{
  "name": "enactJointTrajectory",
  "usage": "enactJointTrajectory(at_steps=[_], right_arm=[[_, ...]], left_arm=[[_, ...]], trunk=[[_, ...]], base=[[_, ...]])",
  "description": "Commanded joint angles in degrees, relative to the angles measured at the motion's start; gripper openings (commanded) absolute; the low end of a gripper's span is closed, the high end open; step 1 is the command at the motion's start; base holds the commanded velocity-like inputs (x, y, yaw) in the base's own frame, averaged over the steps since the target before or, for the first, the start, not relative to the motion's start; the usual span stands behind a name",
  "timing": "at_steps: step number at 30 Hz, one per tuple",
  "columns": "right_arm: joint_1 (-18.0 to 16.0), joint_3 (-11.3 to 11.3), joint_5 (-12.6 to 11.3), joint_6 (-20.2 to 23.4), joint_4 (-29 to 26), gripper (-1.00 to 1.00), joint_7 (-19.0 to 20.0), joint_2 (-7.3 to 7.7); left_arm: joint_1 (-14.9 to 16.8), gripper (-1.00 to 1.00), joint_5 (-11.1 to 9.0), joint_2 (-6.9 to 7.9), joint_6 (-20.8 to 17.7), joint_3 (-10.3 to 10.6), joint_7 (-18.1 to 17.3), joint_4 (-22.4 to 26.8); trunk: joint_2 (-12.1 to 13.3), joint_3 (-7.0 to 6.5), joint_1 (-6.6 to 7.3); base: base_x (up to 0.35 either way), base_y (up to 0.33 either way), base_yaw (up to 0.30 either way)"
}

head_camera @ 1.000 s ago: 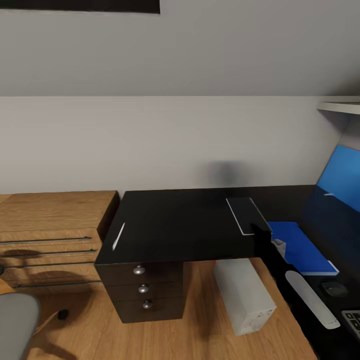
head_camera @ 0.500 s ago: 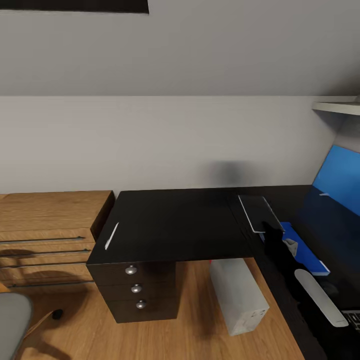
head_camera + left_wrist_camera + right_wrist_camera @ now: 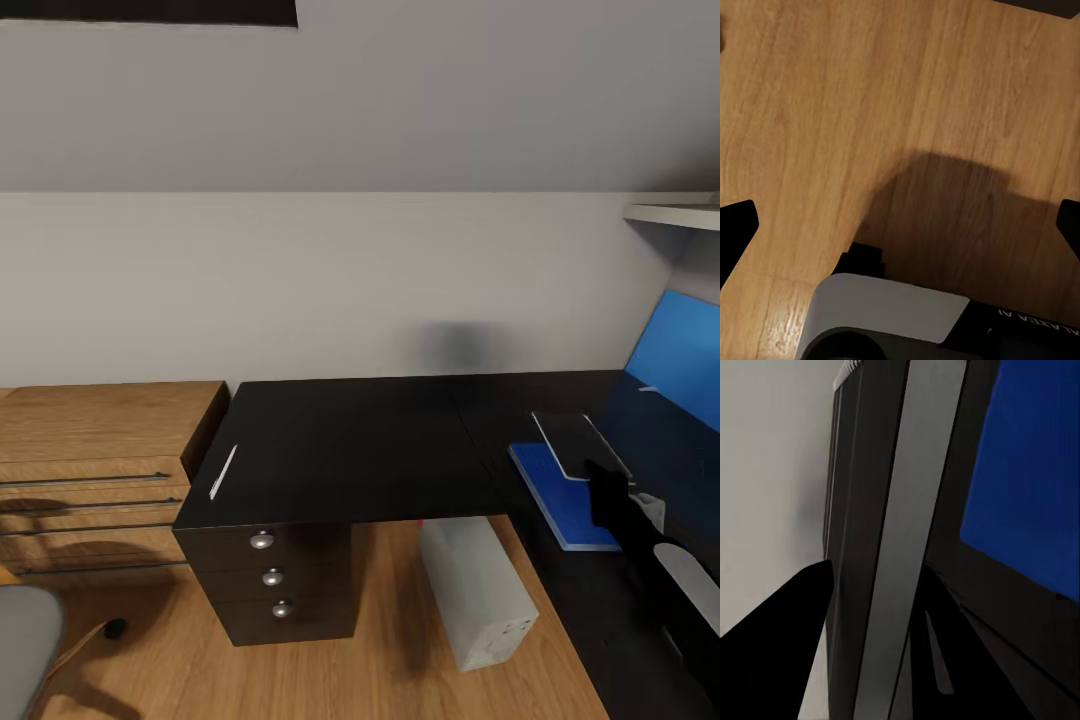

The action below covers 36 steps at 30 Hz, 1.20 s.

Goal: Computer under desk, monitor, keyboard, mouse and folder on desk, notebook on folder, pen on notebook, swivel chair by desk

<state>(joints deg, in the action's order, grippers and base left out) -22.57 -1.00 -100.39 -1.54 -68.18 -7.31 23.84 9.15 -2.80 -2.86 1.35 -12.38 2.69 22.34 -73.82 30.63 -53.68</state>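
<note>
The right pincer (image 3: 596, 468) is clamped on the notebook (image 3: 578, 445), held over the folder (image 3: 556, 488) on the black surface (image 3: 370, 450). The pen (image 3: 222, 471) lies at its far-left edge (computer (image 3: 478, 592) underneath). The left pincer (image 3: 900, 225) is spread wide over the floor (image 3: 832, 112).

Home bedroom workspace: black desk (image 3: 350, 450) with drawers, wooden dresser (image 3: 100, 470) at left, wood-plank floor (image 3: 300, 680).

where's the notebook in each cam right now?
Head view: the thin grey rectangular notebook is at right, over the flat blue folder, at the right gripper's tip.
Right wrist view: its pale edge runs up the middle.
Left wrist view: wooden floor.
Shared landmark: the blue folder.
</note>
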Motion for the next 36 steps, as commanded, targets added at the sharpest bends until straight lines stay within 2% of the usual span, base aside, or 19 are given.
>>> enactJointTrajectory(at_steps=[1,4,7,20,29,36], right_arm=[[-0.06,-0.08,-0.54,0.35,0.27,-1.00,-0.35,0.34],[-0.19,-0.44,-0.52,3.36,2.02,-1.00,-1.27,1.75],[-0.30,-0.55,-0.51,4.97,2.65,-1.00,-2.11,2.35],[-0.53,-0.58,-0.55,8.05,4.83,-1.00,-4.52,2.45],[-0.53,-0.66,-0.58,8.38,4.90,-1.00,-4.85,2.44],[-0.54,-0.67,-0.59,8.39,4.90,-1.00,-4.90,2.38]], left_arm=[[0.04,1.00,-0.29,-0.03,0.16,-0.03,0.12,-0.01],[0.04,1.00,-0.31,-0.04,0.16,-0.02,0.12,-0.02],[0.03,1.00,-0.34,-0.04,0.16,-0.02,0.17,-0.02],[0.01,1.00,-0.31,-0.04,0.23,-0.02,0.19,-0.02],[0.00,1.00,-0.35,-0.04,0.23,-0.04,0.14,-0.02],[0.01,1.00,-0.36,-0.01,0.23,-0.06,0.19,-0.02]], trunk=[[-0.03,0.06,0.00],[-0.03,0.06,0.00],[-0.03,0.06,0.00],[-0.03,0.06,0.00],[-0.03,0.06,0.00],[-0.03,0.06,0.00]], base=[[0.000,0.000,0.000],[0.000,0.000,0.000],[0.000,0.000,0.000],[0.000,0.000,0.000],[0.000,-0.006,0.000],[0.000,-0.180,0.000]])
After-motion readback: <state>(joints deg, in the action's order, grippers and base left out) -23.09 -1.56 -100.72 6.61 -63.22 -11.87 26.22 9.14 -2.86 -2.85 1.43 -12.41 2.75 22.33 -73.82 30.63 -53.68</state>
